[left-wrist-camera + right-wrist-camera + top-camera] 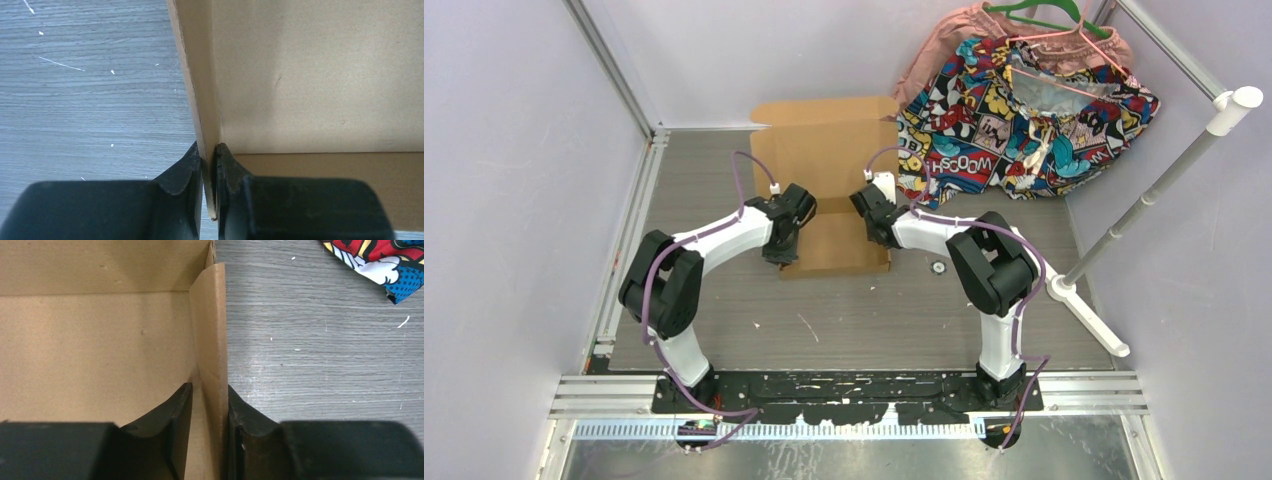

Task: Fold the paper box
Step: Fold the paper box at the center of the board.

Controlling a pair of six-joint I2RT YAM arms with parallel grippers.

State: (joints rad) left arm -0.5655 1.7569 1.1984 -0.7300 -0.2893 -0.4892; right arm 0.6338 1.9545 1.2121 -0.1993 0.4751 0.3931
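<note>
Black fingers of left tool [208,150] sit closest to the lens, pinched tight on the left side wall of the shallow brown corrugated-cardboard paper box [320,75]. Right tool [209,387] straddles the opp. wall w/ jaws apart, outer finger against the board, inner one clear of it. Box sits mid grey wood-grain tabletop [90,100] btwn both arms, base flat, big lid panel raised at the far side, just beside the colourful comic-print cloth [1024,110]. Risks, as I judge them: w/ only one side gripped, any pull from the left could drag or spin the light box on the smooth top. Right wall, unheld, may flop outward along its crease. Hard pinch could crush the flutes, and a wall pushed past upright may buckle off the score line. Board is matte, stiff, thin, raw-edged, w/ crisp straight folds. Tabletop looks slick, flecked w/ white scuffs; cloth is soft & rumpled.
</note>
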